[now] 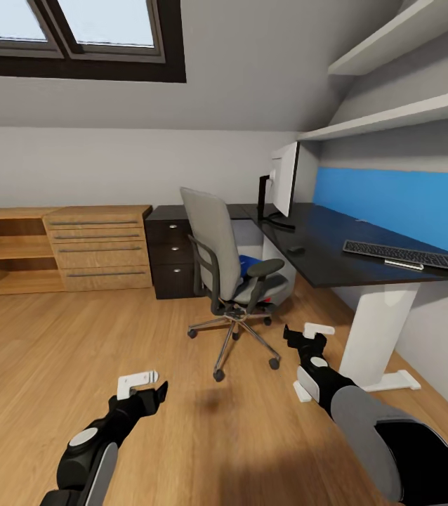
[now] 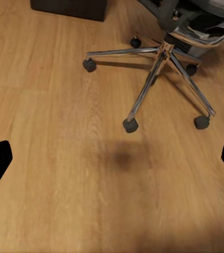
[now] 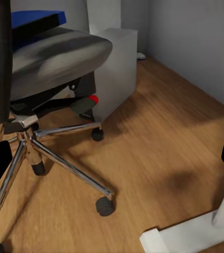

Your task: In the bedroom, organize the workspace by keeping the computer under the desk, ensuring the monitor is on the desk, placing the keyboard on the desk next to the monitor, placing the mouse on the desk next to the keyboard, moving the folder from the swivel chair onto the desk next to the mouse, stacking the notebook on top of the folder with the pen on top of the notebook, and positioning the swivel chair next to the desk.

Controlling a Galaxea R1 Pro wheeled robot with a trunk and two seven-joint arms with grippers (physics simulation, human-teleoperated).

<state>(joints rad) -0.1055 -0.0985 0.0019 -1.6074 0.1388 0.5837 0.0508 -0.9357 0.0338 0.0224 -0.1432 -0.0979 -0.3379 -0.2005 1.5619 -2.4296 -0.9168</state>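
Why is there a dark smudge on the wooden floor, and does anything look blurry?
Left wrist view: the smudge is a soft shadow on the light wooden floor near the chrome five-star chair base. Right wrist view: the grey upholstered chair seat close to the camera looks smeared. Head view: evenly lit and sharp.

1 swivel chair (image 1: pixel 227 270), 1 monitor (image 1: pixel 284 181), 1 keyboard (image 1: pixel 410 256).
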